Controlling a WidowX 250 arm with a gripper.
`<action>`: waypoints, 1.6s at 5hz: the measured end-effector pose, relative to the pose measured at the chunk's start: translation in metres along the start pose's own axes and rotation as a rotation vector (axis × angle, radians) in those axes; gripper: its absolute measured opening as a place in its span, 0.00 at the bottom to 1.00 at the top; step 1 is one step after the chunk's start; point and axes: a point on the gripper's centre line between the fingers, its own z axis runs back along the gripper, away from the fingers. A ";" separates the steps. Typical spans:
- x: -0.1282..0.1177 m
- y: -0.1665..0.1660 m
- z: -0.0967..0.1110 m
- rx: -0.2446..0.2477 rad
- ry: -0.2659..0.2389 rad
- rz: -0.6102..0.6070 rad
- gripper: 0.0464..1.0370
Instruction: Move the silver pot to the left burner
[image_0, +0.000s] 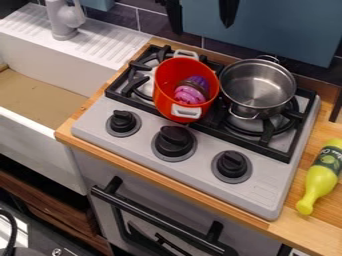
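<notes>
"Silver pot (259, 87): where was it found?"

"Upright on the right burner (257, 129), close beside the red pot (164, 102), which held a pink-and-purple toy cupcake (192, 91) and partly covered the left burner (143, 86)."

"And the gripper (202, 30)?"

"Black fingers hung at the top edge, behind the stove (137, 136), spread wide with nothing between them."

"Other items?"

"A yellow-green bottle (322, 175) lay on the wooden counter (329, 222), right of the stove."

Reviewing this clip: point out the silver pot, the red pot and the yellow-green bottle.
Silver pot (257, 89), camera view, on its inside bottom.
Red pot (167, 76), camera view, on its inner wall.
Yellow-green bottle (321, 181), camera view, on its side between label and neck.
</notes>
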 end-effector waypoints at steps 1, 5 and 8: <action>-0.002 0.001 -0.011 0.020 0.029 -0.005 0.97; -0.034 -0.049 -0.034 -0.088 -0.060 -0.607 0.97; -0.063 -0.078 -0.072 -0.066 0.008 -0.806 0.97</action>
